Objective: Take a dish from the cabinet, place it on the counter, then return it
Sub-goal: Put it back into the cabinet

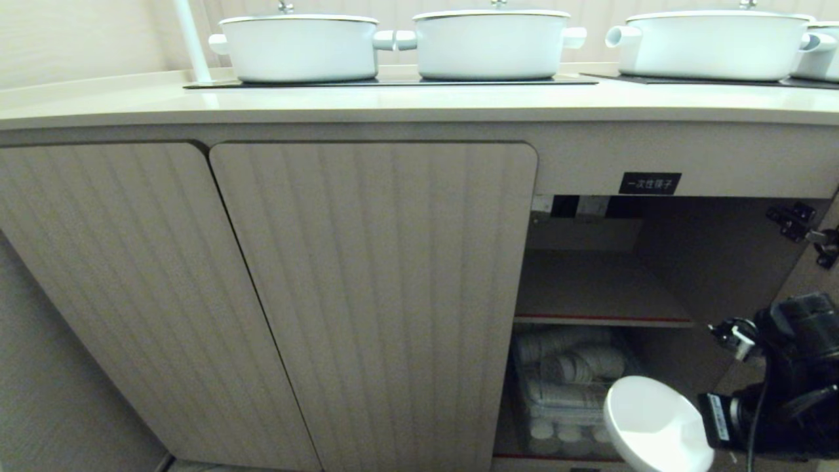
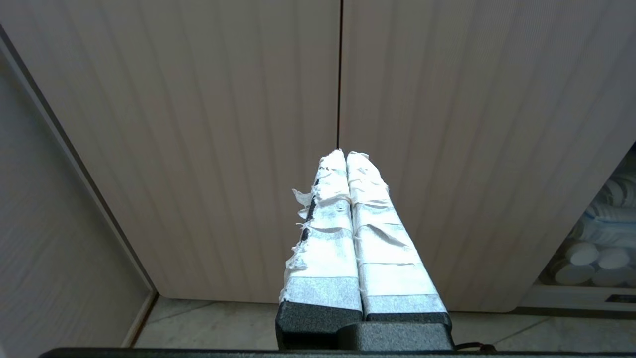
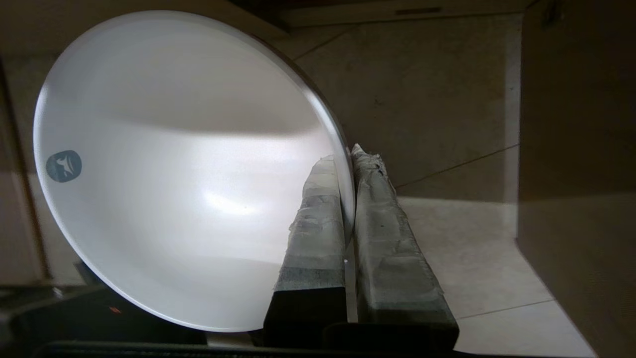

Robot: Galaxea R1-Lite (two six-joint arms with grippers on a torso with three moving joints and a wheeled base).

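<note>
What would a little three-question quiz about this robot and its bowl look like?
1. True or false: the right pincer grips the dish by its rim.
2. How many lidded pots show fully on the counter? A two, B three, C five.
3. Fill in: the dish is held in front of the open ____.

Key: 1 true. 2 B. 3 cabinet.

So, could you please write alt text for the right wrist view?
The right gripper pinches the rim of the white dish, one taped finger inside it and one outside. Behind are a tiled floor and dim cabinet walls.
</note>
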